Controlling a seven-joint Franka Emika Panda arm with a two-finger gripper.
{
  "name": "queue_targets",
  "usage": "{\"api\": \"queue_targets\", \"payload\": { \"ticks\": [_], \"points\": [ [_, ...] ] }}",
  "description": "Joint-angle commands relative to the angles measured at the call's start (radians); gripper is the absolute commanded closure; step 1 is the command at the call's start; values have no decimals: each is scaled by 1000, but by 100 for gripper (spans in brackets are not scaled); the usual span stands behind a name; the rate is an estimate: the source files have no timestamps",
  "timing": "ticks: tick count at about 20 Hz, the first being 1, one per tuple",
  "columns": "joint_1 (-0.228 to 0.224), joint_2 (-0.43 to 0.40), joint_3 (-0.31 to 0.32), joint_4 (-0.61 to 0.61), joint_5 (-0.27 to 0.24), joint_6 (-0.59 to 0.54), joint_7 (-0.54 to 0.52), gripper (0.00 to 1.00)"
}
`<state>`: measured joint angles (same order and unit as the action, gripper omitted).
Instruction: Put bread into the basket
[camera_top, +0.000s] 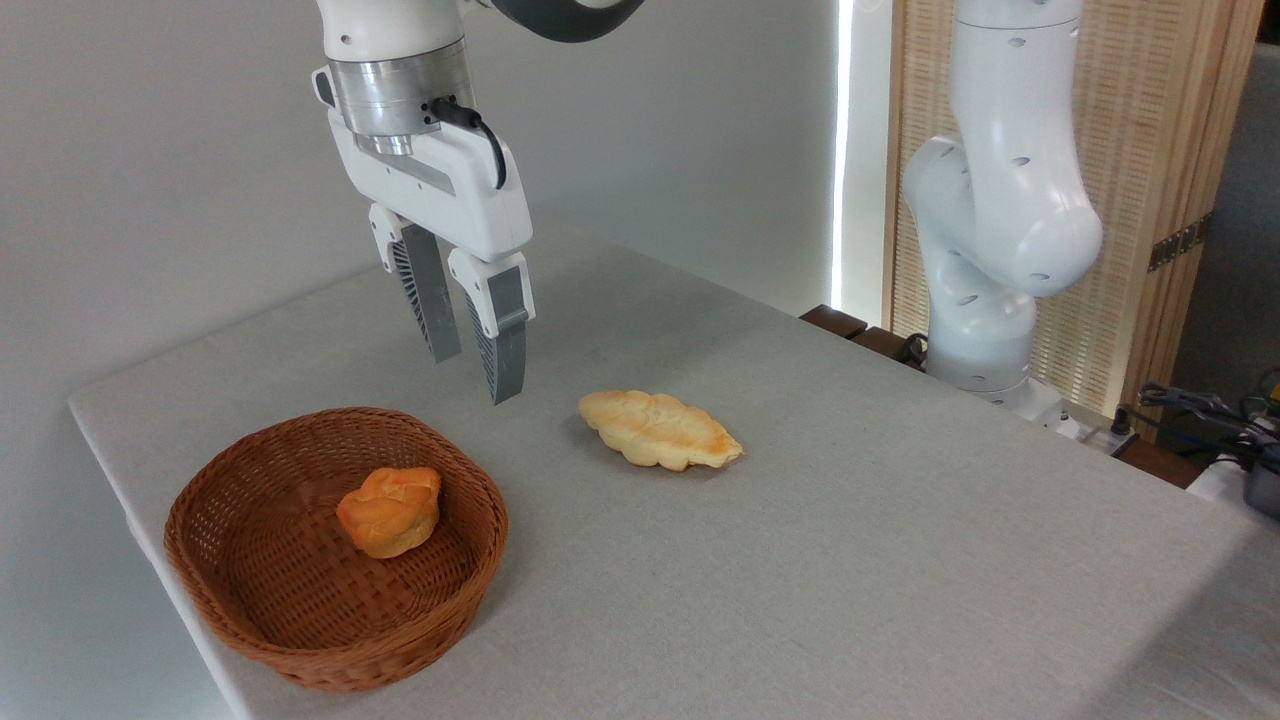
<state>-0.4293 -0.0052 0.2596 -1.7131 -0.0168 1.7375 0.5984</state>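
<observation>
The tool hangs in the upper left of the frame, above the bench, its fingers fully open and holding nothing. The bread, a long pale golden loaf, lies flat on the bench at centre frame, right of and below the tool and apart from it. The wicker basket sits at lower left, with a small orange bun inside. This looks like the approach step: next the tool likely needs to move right, descend and straddle the loaf's narrow width.
</observation>
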Motion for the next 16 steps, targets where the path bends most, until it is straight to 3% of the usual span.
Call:
{"api": "queue_targets", "payload": {
  "ticks": [1, 11, 16],
  "points": [
    [-8, 2, 10, 13, 12, -24, -2, 0],
    [-12, 7, 6, 3, 11, 7, 0, 0],
    [-39, -99, -2, -166, 12, 59, 3, 0]
  ]
}}
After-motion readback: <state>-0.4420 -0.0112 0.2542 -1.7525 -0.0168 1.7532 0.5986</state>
